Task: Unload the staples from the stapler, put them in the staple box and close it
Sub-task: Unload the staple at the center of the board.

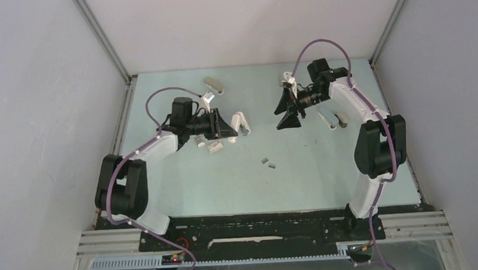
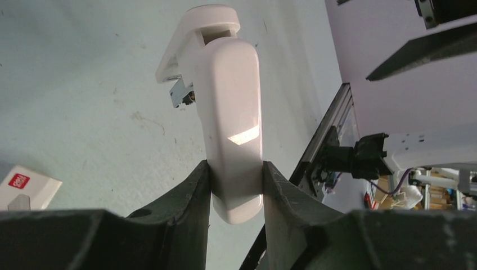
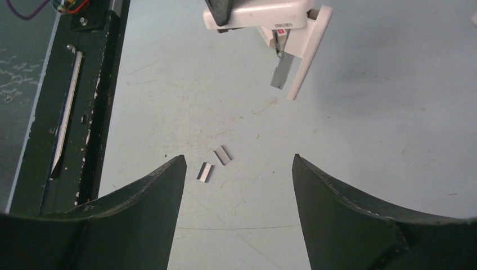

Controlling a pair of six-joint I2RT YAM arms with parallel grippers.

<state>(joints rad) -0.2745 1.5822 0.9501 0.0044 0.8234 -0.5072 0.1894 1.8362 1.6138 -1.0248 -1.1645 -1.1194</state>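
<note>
My left gripper point(image 1: 231, 130) is shut on a white stapler point(image 1: 241, 123) and holds it above the table; in the left wrist view the stapler point(image 2: 233, 124) sits between my two fingers point(image 2: 191, 185) with its top hinged open. The right wrist view shows the same stapler point(image 3: 281, 22) open, its metal rail hanging down. Two short grey strips of staples point(image 1: 268, 163) lie on the table in the middle; they also show in the right wrist view point(image 3: 214, 163). My right gripper point(image 1: 287, 112) is open and empty, raised to the right of the stapler.
A small white box with a red label point(image 1: 215, 147) lies under my left arm and shows in the left wrist view point(image 2: 25, 188). Other staplers lie at the back point(image 1: 214, 85) and at the right point(image 1: 329, 120). White walls close in the table.
</note>
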